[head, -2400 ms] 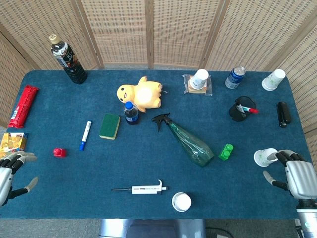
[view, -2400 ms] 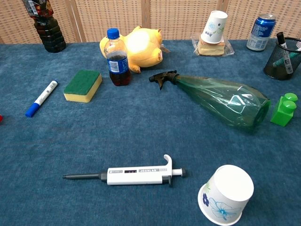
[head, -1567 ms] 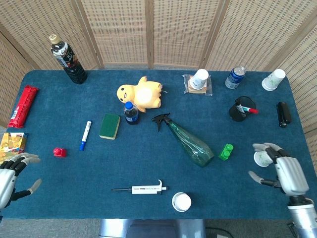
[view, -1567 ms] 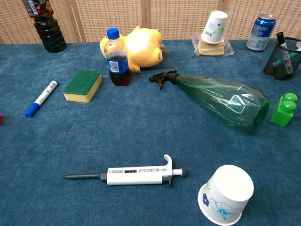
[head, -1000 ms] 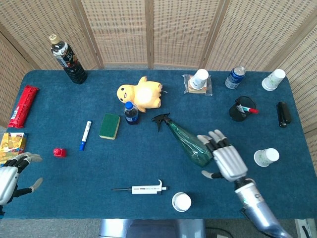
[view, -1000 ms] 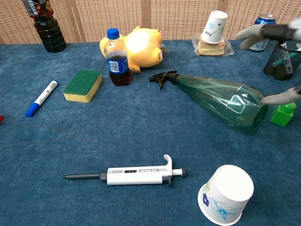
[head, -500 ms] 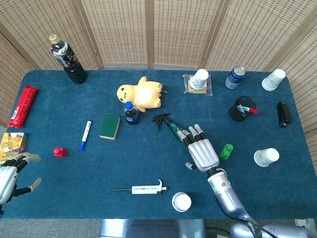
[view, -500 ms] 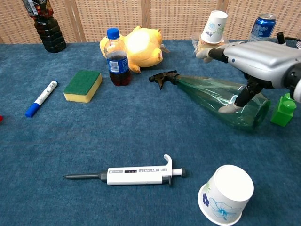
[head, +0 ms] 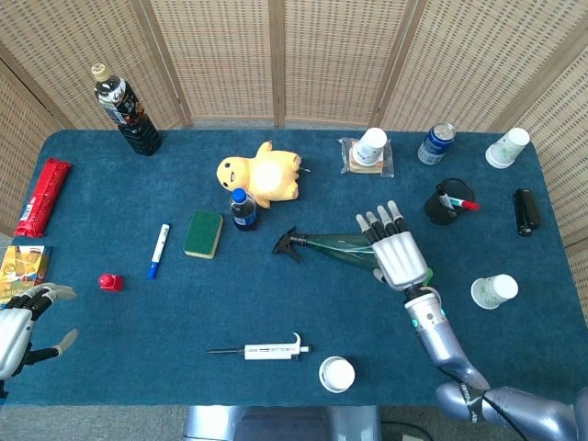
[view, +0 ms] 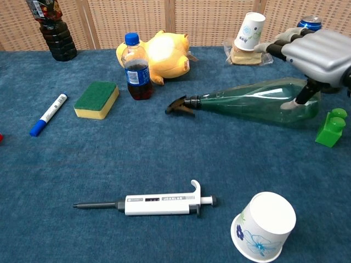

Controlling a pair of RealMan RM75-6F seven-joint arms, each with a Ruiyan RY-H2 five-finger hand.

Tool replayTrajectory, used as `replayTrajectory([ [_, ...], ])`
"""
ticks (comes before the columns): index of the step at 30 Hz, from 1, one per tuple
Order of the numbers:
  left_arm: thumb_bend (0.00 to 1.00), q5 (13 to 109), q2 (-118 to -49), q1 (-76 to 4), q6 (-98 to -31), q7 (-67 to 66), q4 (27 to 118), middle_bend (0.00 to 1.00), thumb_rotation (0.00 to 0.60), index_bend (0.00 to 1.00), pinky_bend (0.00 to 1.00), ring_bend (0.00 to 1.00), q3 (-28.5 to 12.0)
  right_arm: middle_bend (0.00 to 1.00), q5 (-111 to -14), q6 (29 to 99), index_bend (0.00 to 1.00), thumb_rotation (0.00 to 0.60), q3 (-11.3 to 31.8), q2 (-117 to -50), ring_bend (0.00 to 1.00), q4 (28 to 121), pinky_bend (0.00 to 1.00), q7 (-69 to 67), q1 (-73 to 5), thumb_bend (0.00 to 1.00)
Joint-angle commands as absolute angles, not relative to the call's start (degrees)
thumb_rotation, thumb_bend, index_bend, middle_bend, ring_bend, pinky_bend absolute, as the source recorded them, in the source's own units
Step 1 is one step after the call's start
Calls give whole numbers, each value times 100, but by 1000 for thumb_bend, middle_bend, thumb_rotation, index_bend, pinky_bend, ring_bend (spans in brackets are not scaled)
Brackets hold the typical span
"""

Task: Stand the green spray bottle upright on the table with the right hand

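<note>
The green spray bottle (head: 333,246) (view: 247,102) lies on its side near the middle of the blue table (head: 276,303), with its black nozzle (view: 180,105) pointing left. My right hand (head: 397,254) (view: 318,55) is over the bottle's wide base end. Its thumb (view: 293,103) presses the near side and its fingers reach across the top, so the bottle is held between them. At the table's front left corner my left hand (head: 20,326) hovers with its fingers apart, holding nothing.
A green block (view: 331,127) sits just right of the bottle's base. A pipette (head: 262,350) and an upturned paper cup (head: 336,374) lie in front. A small cola bottle (head: 243,209), sponge (head: 203,233), yellow plush (head: 262,175) and pen holder (head: 447,202) stand behind.
My right hand swept in from the right edge onto the bottle's base. The bottle has swung from slanting to nearly level across the table, nozzle left. The left hand stayed put.
</note>
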State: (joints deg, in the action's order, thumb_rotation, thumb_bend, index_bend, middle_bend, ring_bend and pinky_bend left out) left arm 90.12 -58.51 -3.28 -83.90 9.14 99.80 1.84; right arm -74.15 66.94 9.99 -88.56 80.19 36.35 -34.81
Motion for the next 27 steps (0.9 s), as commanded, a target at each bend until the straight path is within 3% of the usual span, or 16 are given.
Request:
replayTrajectory([
  [1,328,9017,-5844,-334,-8388,898,10004,317,600,311,210,233,184,0,-7440,6609,0,600,981,-8767,0,7852,0,3510,-3511,108],
  [6,328,9023,-5847,-341,-8376,883,10021,317,600,310,210,233,190,0,-7396,6444,0,600,907,-8439,0,8375,0,3343,-3465,110],
  [13,328,9059,-5869,-364,-8361,898,10013,316,600,310,210,233,198,20,-6635,5512,0,600,887,-7471,0,10173,0,3344,-3669,127],
  [19,329,9049,-5887,-332,-8394,971,9948,316,600,310,209,233,218,105,-5967,5271,22,600,1035,-7498,0,10602,0,3650,-4050,145],
  [27,328,9007,-5927,-303,-8393,1140,9767,316,600,310,209,233,236,163,-5006,5258,137,600,1196,-7908,0,10462,0,3998,-4620,201],
])
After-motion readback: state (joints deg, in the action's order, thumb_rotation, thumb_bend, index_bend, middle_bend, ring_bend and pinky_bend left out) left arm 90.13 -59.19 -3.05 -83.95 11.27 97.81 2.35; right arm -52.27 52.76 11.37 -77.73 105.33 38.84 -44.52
